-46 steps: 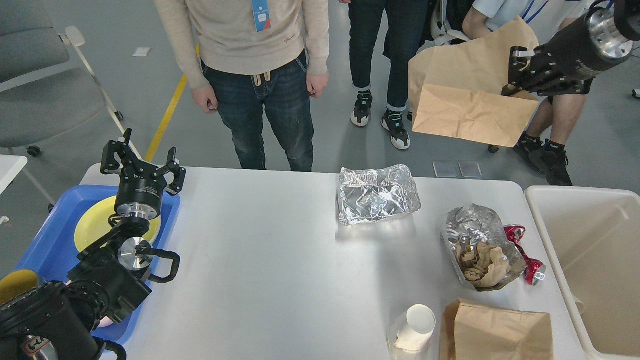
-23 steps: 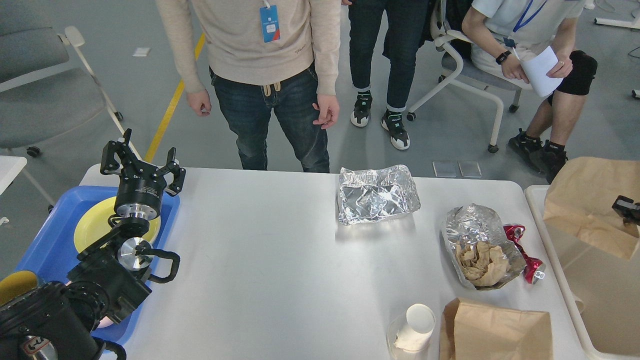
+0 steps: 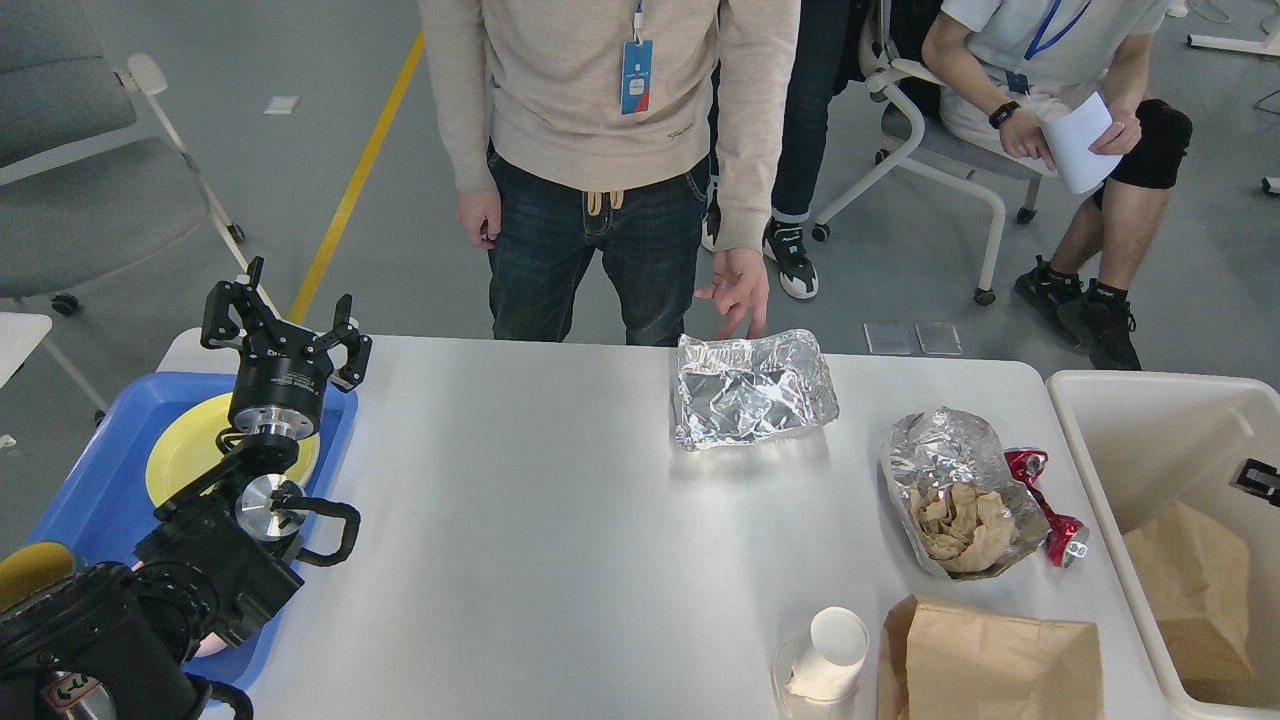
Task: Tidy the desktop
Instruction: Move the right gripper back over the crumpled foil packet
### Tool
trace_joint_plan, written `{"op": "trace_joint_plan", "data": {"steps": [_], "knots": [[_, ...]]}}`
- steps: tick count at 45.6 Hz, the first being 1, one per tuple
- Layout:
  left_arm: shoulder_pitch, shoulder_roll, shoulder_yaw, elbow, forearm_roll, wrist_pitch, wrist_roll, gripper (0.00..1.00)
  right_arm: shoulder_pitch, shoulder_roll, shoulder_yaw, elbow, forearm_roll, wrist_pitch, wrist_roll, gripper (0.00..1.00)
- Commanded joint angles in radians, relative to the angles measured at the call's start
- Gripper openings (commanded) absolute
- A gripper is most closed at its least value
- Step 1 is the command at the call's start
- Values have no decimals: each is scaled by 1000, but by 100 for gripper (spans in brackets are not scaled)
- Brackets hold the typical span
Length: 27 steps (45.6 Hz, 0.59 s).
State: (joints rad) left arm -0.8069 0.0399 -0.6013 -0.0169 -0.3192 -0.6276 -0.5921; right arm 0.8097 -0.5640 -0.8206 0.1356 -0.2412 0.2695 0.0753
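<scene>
The white desktop carries a crumpled foil sheet at the back. To its right lies a foil wrap holding crumpled brown paper, with a crushed red can beside it. Near the front edge stand a white paper cup inside a clear cup and a brown paper bag. My left gripper stands open and empty above the blue tray. Only a small dark piece of my right gripper shows at the right edge, over the beige bin. A brown bag lies inside the bin.
A yellow plate lies in the blue tray. A person in a beige sweater stands at the table's far edge, one hand just behind the foil sheet. A seated person and office chairs are beyond the table.
The brown bag held over the bin now lies at the bin's bottom, apart from my right gripper. The standing person has stepped right and lowered a hand toward the foil sheet. My left arm is still.
</scene>
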Motion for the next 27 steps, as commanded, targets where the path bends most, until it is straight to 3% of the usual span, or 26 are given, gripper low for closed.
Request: {"op": "trace_joint_plan", "data": {"steps": [1, 13, 27], "knots": [[0, 0, 0, 0, 0, 0, 0, 97, 64, 21, -9, 10, -7, 11, 1, 100], [0, 0, 0, 0, 0, 0, 0, 96, 350, 137, -133, 97, -96, 146, 3, 99], [0, -2, 0, 0, 0, 2, 0, 97, 873, 200, -284, 573, -122, 387, 3, 99]]}}
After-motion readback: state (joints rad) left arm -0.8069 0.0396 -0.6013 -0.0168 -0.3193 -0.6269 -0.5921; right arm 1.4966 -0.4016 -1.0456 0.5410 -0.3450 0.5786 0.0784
